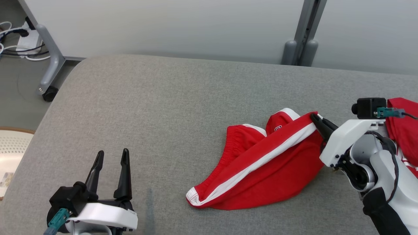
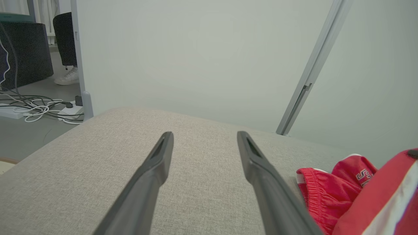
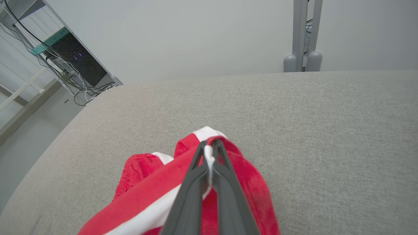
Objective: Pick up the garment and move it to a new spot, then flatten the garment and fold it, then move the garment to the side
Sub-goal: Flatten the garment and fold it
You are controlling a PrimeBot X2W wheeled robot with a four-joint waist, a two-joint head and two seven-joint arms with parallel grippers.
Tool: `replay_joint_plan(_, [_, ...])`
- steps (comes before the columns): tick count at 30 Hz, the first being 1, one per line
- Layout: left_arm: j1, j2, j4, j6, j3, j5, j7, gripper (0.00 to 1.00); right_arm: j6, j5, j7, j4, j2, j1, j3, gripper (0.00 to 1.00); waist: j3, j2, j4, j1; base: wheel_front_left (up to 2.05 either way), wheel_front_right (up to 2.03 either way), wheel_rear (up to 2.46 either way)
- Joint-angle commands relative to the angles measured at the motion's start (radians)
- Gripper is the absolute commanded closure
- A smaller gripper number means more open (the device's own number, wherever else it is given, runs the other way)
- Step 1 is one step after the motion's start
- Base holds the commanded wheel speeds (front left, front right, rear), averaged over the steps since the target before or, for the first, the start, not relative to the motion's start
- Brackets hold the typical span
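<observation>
Reading from left to right, you see the left gripper (image 1: 113, 152) over the near-left corner of the table (image 1: 163, 98). Its two dark fingers are spread wide and hold nothing. In the left wrist view the same left gripper (image 2: 205, 133) frames bare grey fabric, and the garment (image 2: 329, 192) lies off to its right, well apart from the jaws. Beyond the table's left edge, cables (image 2: 42, 109) lie on the floor, and a person's shoe (image 2: 67, 76) shows past the partition.

The garment (image 1: 261, 173) is red and lies on the right half of the table, nearer the near edge than the far one. A white stripe (image 1: 261, 160) runs aslant across it, from a white-trimmed hem (image 1: 192, 197) at its near-left end to the right gripper. A gathered elastic waistband (image 1: 233, 143) faces the table's middle.

White-outlined lettering (image 2: 364, 176) marks a lobe of the cloth. You can make out an "S", but the rest cannot be read.

At the right, the right gripper (image 1: 315, 116) has its fingers pressed together on the far end of the stripe. In the right wrist view the right gripper (image 3: 211, 143) pinches a sliver of white trim between its tips, with red cloth draped on both sides. More red cloth (image 1: 405, 127) shows beyond the wrist, by the table's right edge.
</observation>
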Motion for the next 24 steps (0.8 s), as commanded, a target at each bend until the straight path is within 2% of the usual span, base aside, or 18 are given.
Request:
replay_joint_plan(1, [0.013,0.003,0.002,0.001,0.006,0.006,0.0,0.0,0.0,0.017,-0.001,-0.031,-0.019,0.042,-0.008,1.0,-0.029,0.0,-0.03,0.0,0.0,0.0,0.0])
replay_joint_plan(9, [0.053,0.007,0.0,0.002,0.021,0.011,0.0,0.0,0.0,0.078,0.103,-0.286,-0.074,0.268,-0.081,1.0,-0.074,0.0,-0.115,0.0,0.0,0.0,0.0])
replay_joint_plan(15, [0.07,0.007,-0.01,0.006,0.026,0.007,0.0,0.0,0.0,0.063,0.223,-0.485,-0.096,0.45,-0.181,1.0,-0.075,0.0,-0.156,0.0,0.0,0.0,0.0])
replay_joint_plan(19, [0.069,0.006,-0.018,0.008,0.028,0.004,0.0,0.0,0.0,0.045,0.334,-0.626,-0.074,0.607,-0.284,1.0,-0.061,0.0,-0.175,0.0,0.0,0.0,0.0])
replay_joint_plan(24, [0.054,0.005,-0.019,0.004,0.024,0.003,0.0,0.0,0.0,-0.001,0.415,-0.705,0.013,0.731,-0.38,1.0,-0.039,0.0,-0.187,0.0,0.0,0.0,0.0])
